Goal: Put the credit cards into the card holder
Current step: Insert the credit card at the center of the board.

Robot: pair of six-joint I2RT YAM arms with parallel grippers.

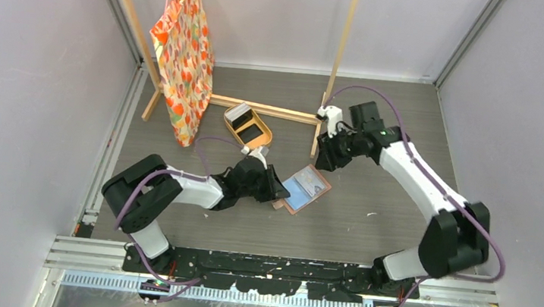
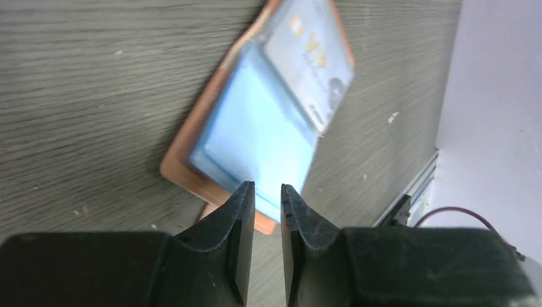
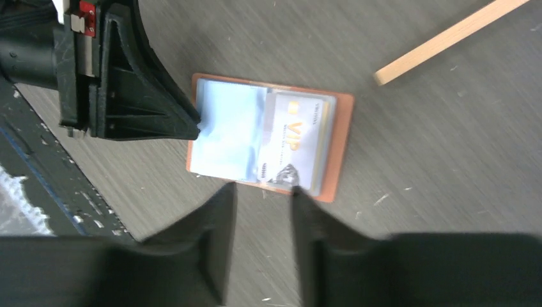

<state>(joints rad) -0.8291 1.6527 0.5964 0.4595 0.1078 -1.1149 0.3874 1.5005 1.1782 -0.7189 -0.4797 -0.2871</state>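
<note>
Card holder (image 1: 306, 191) lies open mid-table (image 1: 367, 232), a silver card (image 3: 295, 142) in its pocket. Left fingers (image 2: 238, 217), narrowly parted and empty, sit nearest, at its short edge, its long axis running away. Right fingers (image 3: 214, 220), likewise parted and empty, hover beside its long side.

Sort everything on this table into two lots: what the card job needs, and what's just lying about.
Belongs to the job:
card holder, lying open on the table
VIP card, already in one of its pockets
oval tan tray, with what look like more cards at one end

Just lying about:
wooden frame
orange patterned cloth, hanging by the frame
</note>
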